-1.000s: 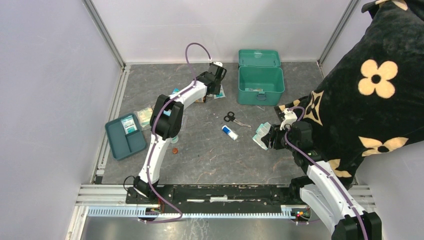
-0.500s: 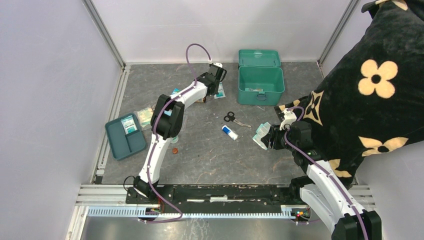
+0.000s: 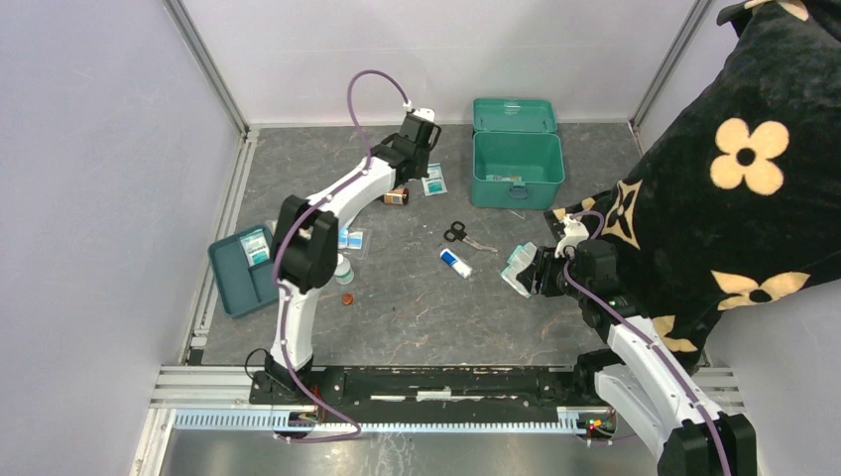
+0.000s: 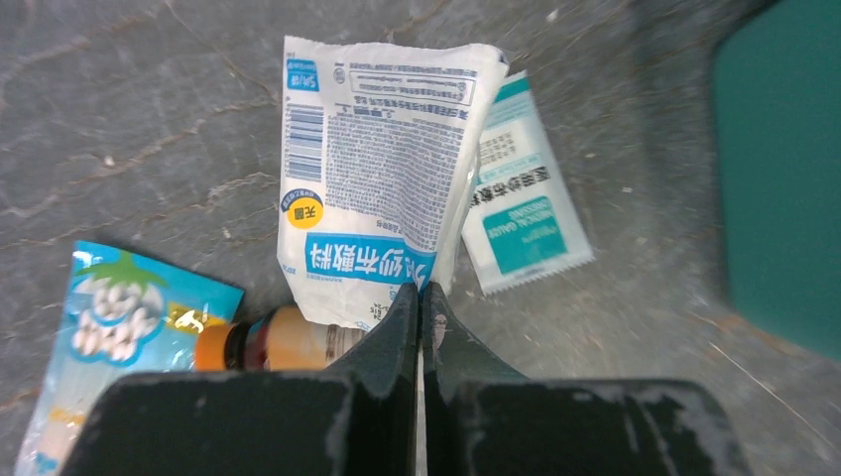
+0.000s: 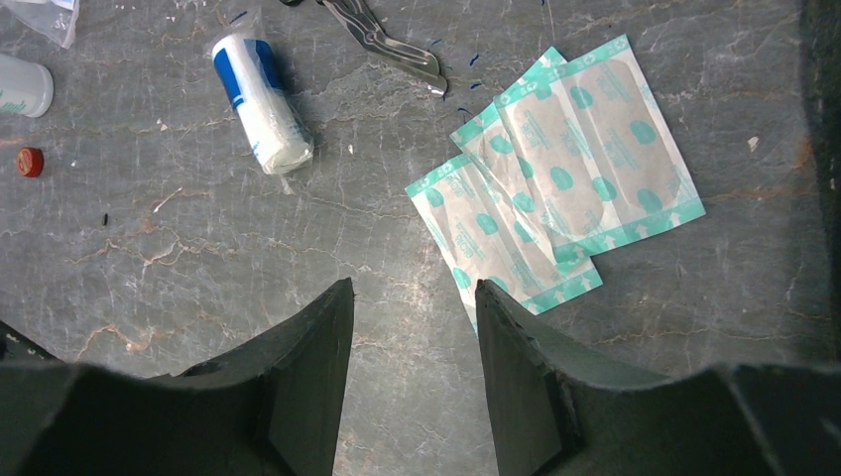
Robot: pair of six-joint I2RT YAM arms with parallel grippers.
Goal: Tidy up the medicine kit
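One white packet sits pinched in the left gripper, the arm nearer the open medicine kit lying rightward of it; right gripper gapes, empty.

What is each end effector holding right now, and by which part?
The left end effector pinches the white packet at its near edge, close to a corner. The right end effector is open and holds nothing.
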